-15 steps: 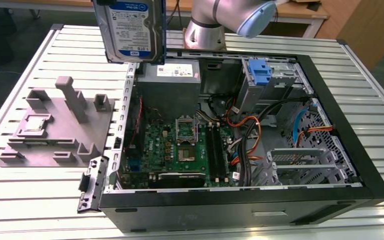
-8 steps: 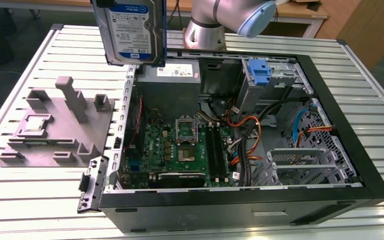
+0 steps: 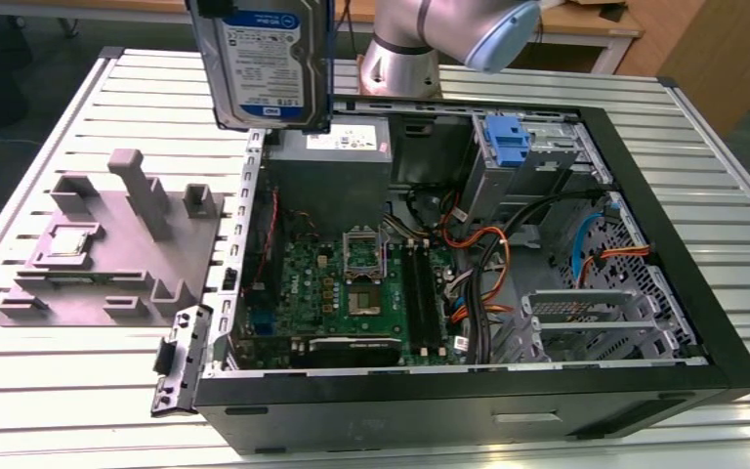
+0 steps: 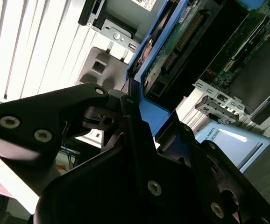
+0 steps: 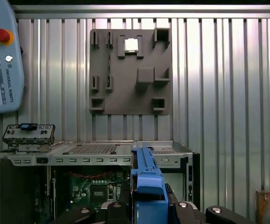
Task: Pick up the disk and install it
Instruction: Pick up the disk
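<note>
Jaws are clamped on the disk. In the second wrist view the black fingers sit on both sides of its blue side rail with no gap I can make out, and the first wrist view has that rail poking up between them.

The disk hangs on edge in the air, label facing the exterior camera, over the far corner of the open computer case on the exterior view's left. As far as I can tell it touches nothing but the jaws.

So my read is that the pick-up half is done and we're in the carry part of the install. The grey holder block on the slatted desk has only the little processor chip and a thin memory stick sitting on it.

Inside the case there's a drive cage with a bare blue bracket at the far side and another metal cage nearer the front. Seating the disk would need its rails squared up with a slot, and those orange cables look like a snag risk.
</note>
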Controlling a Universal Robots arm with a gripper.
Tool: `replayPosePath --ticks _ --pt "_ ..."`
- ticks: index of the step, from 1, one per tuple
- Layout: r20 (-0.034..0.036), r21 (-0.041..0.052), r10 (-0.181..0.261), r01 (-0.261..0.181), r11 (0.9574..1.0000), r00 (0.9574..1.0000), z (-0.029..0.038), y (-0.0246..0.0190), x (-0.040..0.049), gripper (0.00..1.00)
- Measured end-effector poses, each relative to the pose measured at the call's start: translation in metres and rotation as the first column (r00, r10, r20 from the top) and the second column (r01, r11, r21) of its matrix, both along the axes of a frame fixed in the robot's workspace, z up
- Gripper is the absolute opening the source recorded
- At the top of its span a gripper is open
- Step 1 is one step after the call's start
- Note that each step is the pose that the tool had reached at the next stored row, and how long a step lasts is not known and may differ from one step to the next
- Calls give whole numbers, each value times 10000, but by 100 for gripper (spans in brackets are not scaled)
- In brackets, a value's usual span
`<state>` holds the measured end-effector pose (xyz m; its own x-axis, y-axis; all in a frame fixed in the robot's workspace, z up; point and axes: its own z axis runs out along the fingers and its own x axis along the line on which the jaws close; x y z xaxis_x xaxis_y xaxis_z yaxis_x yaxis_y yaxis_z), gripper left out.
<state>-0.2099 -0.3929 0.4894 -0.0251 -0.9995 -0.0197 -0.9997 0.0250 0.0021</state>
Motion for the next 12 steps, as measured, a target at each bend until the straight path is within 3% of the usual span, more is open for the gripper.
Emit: replayPosePath --ticks 5,12 --pt "0 1 1 -1 10000 10000 -1 0 97 36" --pt "0 1 0 0 10000 10000 -1 0 104 36"
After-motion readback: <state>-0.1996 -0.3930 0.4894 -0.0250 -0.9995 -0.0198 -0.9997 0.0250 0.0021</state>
